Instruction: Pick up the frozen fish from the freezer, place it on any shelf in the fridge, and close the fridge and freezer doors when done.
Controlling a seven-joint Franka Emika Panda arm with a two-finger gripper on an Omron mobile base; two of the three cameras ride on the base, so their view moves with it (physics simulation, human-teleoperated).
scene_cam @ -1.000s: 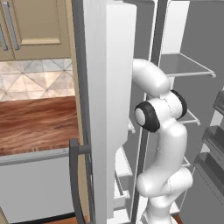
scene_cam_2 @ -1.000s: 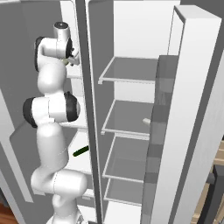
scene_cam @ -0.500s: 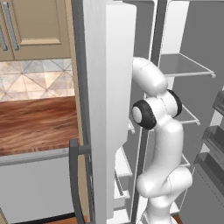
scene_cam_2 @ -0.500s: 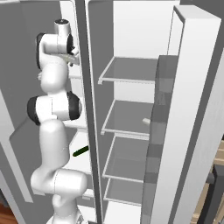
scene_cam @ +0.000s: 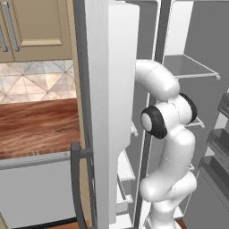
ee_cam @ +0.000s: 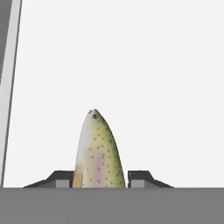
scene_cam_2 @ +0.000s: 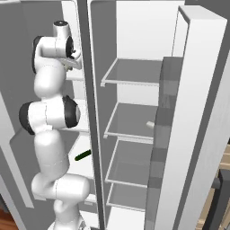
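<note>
Left base view: the white arm (scene_cam: 167, 147) rises from the lower right and bends up into the freezer (scene_cam: 147, 27), the narrow compartment of the tall white refrigerator. The freezer door (scene_cam: 109, 112) stands open edge-on in front, its dark bar handle (scene_cam: 77, 188) low at the left. Short white shelves (scene_cam: 125, 167) show behind the arm's lower links. To the right, the fridge (scene_cam: 197, 40) stands open too, a broad pale shelf (scene_cam: 190, 67) catching the light, and dark inner bins (scene_cam: 219, 143) of the other door show at the right edge. A wood counter (scene_cam: 40, 125) and tiled backsplash (scene_cam: 38, 82) sit left of the refrigerator, under tan cabinets (scene_cam: 36, 27).

Right base view: the arm (scene_cam_2: 51, 134) climbs from the lower left and its hand end reaches into the upper freezer (scene_cam_2: 78, 58) beside the dark divider (scene_cam_2: 85, 90). A small dark green stick-like item (scene_cam_2: 82, 155) lies lower in the freezer. The grey-walled fridge (scene_cam_2: 134, 31) holds its flat shelves (scene_cam_2: 130, 74), and a small pale item (scene_cam_2: 150, 124) rests on the second shelf. The fridge door (scene_cam_2: 197, 117) stands open at the right.

Hand view: the gripper (ee_cam: 99, 179) has its two dark fingertips (ee_cam: 140, 178) pressed against either side of the frozen fish (ee_cam: 98, 153), a speckled green-and-pink trout pointing head-up against the white freezer interior. The jaws are closed on the fish's body.
</note>
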